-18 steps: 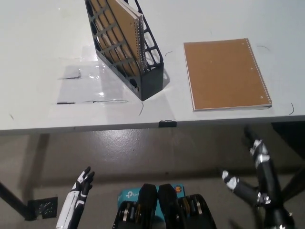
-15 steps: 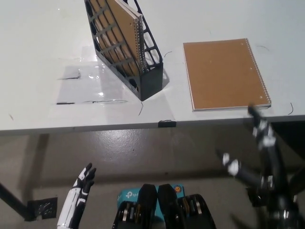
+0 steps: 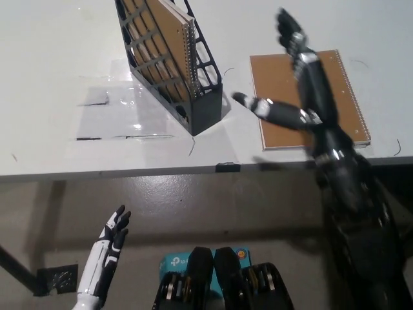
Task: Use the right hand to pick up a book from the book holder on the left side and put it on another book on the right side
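Risen since the earlier frames: the right hand [image 3: 303,97], then low under the worktop edge, now up over the worktop [image 3: 58,77] and above the flat book [image 3: 303,97] on the right side. No change in the books or the holder.

Standing in the black book holder [image 3: 173,64] on the left side — the spiral book [image 3: 171,48], upright but leaning, spiral edge turned to the right hand, long axis running up and away toward the far side. Lying to the left of the right hand, with a clear gap between; nearest fingertip [image 3: 240,99] just short of the holder's near corner.

Right hand wide open, fingers spread, holding nothing. Left hand [image 3: 110,248] resting low at the lower left, under the worktop, fingers straight, empty — much farther from the book.

Probably needed next: a reach leftward and a little farther away, to meet the spiral edge.
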Tool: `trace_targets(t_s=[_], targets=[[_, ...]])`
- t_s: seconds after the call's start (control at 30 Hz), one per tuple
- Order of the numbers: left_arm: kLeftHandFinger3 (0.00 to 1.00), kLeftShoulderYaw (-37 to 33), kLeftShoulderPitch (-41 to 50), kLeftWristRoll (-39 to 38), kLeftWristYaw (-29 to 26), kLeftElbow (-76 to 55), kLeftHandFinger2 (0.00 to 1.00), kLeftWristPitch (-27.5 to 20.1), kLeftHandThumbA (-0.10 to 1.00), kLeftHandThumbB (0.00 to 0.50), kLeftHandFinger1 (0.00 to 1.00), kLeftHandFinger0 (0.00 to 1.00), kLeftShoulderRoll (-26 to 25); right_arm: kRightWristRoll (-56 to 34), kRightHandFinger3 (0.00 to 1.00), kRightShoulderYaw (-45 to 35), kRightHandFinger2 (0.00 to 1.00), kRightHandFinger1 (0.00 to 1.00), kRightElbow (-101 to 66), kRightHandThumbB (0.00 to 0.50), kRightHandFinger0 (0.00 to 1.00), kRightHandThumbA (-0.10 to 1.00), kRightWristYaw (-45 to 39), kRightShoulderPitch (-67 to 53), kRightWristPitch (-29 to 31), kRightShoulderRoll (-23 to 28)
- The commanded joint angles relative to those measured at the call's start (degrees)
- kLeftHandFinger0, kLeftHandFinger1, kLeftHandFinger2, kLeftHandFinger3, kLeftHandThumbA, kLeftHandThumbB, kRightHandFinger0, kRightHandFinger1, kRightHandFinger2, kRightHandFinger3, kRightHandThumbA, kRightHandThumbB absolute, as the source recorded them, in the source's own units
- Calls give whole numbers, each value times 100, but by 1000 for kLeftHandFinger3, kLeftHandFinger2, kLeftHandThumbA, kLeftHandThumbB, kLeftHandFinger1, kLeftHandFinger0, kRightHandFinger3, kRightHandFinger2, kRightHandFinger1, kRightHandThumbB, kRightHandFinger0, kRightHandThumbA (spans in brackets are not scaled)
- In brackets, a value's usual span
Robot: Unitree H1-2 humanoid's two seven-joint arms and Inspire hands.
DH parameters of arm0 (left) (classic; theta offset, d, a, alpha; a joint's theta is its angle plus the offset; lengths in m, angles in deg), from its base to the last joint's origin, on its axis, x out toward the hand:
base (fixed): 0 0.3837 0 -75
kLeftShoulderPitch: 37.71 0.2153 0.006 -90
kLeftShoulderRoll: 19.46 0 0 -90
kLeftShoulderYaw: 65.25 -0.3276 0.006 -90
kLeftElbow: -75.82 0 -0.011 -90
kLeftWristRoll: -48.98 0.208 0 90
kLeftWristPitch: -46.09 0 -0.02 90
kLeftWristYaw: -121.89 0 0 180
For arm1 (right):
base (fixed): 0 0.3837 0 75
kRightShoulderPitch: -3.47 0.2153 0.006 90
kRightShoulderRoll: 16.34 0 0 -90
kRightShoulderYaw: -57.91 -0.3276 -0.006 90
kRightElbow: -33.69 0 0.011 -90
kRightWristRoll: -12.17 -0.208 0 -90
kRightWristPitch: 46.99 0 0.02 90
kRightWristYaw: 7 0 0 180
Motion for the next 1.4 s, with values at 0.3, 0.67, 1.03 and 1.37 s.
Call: trace_targets(t_s=[0.3, 0.67, 1.03, 1.37], targets=[[1000, -110, -101, 184, -54, 152, 1000, -197, 1000, 156, 1000, 1000, -69, -481, 1000, -147, 1000, 1000, 2407, 307, 1000, 1000, -515, 1950, -149, -158], [1000, -184, -128, 158, 35, 120, 1000, -77, 984, 167, 1000, 1000, -157, -753, 1000, -365, 1000, 1000, 3175, 306, 1000, 1000, -686, 2322, -107, -455], [1000, -268, -119, 297, -21, 119, 1000, -3, 918, 160, 1000, 1000, -181, -922, 1000, -465, 1000, 1000, 3303, 353, 1000, 1000, -829, 2358, -284, -619], [1000, -300, -83, 420, -14, 127, 1000, -31, 925, 156, 1000, 1000, -218, -852, 1000, -394, 1000, 1000, 3302, 337, 1000, 1000, -780, 2335, -384, -702]])
